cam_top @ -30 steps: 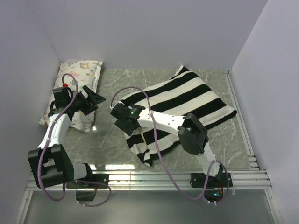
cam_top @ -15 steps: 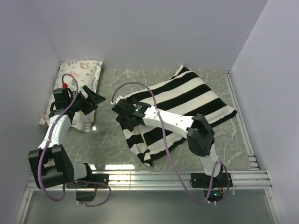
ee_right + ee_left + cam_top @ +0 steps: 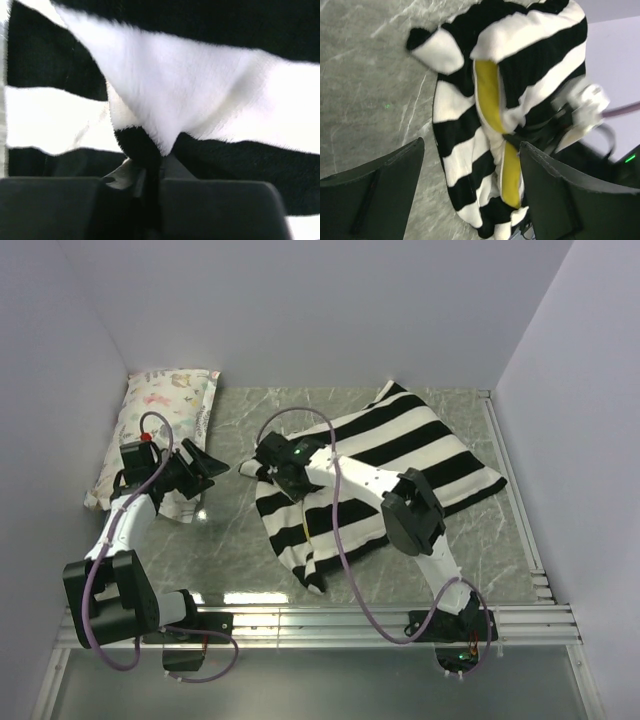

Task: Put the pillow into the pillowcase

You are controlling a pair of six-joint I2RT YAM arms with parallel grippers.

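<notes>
The black-and-white striped pillowcase lies flat across the middle and right of the table. It is empty; its yellow inside shows at the case's mouth in the left wrist view. My right gripper is at the case's left edge, shut on a pinch of striped fabric. My left gripper hovers a little to the left of that mouth, open, with nothing between its fingers. The pillowcase lies ahead of it.
A smaller floral-print pillow lies in the far left corner against the wall, under my left arm. Walls close in the left, back and right. A metal rail runs along the near edge by the arm bases.
My right gripper has moved slightly away at the pillowcase's left edge and shut on the fabric, bunching it. My left gripper shifted slightly right and toward me, jaws a touch narrower.
</notes>
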